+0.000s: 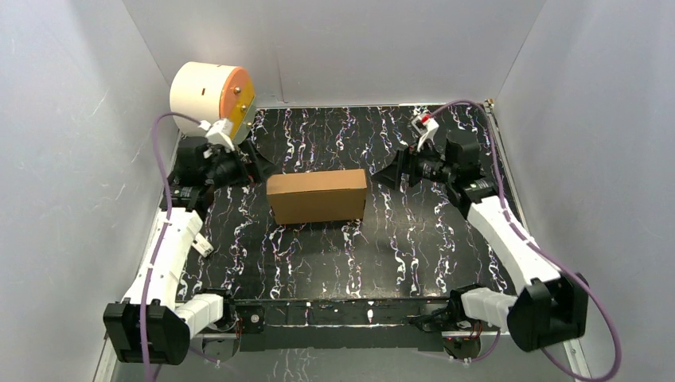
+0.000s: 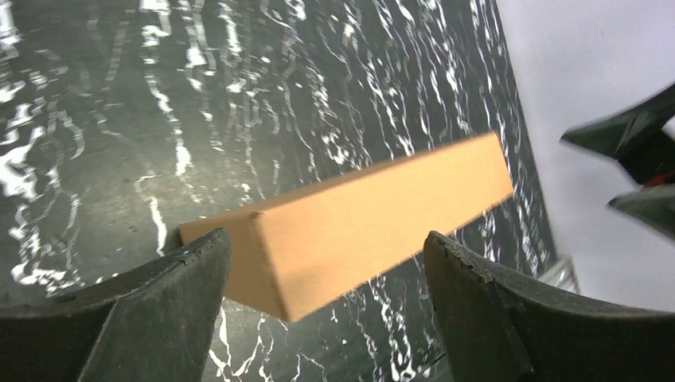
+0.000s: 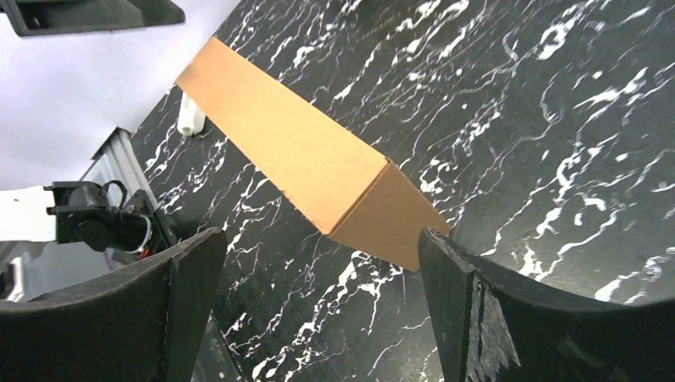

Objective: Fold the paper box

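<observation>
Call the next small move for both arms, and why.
Probably retract both: the paper box sits closed on the table, no flap raised, and the left gripper and right gripper hang open off its ends, touching nothing.

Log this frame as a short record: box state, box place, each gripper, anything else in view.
box state: paper box folded shut, shallow and rectangular
box place: middle of the table, between the two grippers
left gripper: open, at the box's left end, gripping nothing
right gripper: open, at the box's right end, gripping nothing
other: cream cylinder with orange face, far left corner
</observation>
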You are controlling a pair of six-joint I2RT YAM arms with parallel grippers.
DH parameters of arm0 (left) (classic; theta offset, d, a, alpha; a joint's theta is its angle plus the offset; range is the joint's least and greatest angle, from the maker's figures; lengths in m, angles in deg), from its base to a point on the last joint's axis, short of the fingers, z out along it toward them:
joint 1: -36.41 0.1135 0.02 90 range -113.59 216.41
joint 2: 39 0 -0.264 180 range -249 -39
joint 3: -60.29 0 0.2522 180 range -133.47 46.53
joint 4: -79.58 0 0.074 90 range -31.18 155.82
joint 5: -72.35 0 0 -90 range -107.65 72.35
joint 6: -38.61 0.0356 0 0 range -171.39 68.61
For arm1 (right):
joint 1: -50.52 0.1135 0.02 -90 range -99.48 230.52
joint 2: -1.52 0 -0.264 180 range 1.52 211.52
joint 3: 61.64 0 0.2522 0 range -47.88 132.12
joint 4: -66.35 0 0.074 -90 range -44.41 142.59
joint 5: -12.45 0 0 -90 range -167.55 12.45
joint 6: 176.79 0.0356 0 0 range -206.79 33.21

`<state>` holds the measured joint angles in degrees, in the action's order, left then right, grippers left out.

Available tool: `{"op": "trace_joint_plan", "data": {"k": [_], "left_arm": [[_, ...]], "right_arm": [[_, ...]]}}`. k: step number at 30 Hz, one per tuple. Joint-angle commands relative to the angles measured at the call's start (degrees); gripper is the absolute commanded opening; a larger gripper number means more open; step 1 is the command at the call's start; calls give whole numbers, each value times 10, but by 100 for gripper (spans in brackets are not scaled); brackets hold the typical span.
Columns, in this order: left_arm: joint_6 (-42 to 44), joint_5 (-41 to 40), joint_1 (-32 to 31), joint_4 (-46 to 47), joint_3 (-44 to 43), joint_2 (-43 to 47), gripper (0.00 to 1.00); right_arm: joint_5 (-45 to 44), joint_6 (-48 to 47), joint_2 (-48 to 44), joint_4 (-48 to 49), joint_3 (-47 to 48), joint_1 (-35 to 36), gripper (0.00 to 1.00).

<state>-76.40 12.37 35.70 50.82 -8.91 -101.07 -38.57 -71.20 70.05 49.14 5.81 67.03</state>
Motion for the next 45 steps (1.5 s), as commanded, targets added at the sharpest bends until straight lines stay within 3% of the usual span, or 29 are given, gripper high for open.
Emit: {"op": "trace_joint_plan", "data": {"k": [1,7,18,27,36,41,45], "left_arm": [[115,-30,-70,-29,-40,1,90],[244,-60,-174,-39,-93,-38,92],[446,-85,-273,-157,-230,-178,93],[490,-37,-309,-210,-278,-237,93],[507,-100,-314,-221,-297,-292,92],[516,-104,-340,-248,-308,-309,88],[523,-124,-355,-241,-302,-295,78]], "right_arm": [[-37,-39,-82,-18,-11,-3,98],[-72,-79,-189,-15,-69,-3,99],[-136,-155,-326,-70,-106,-3,99],[-131,-178,-335,-66,-118,-3,99],[-129,-184,-349,-61,-127,-3,99],[-130,-185,-354,-60,-129,-3,98],[-131,-187,-359,-58,-131,-2,99]]}}
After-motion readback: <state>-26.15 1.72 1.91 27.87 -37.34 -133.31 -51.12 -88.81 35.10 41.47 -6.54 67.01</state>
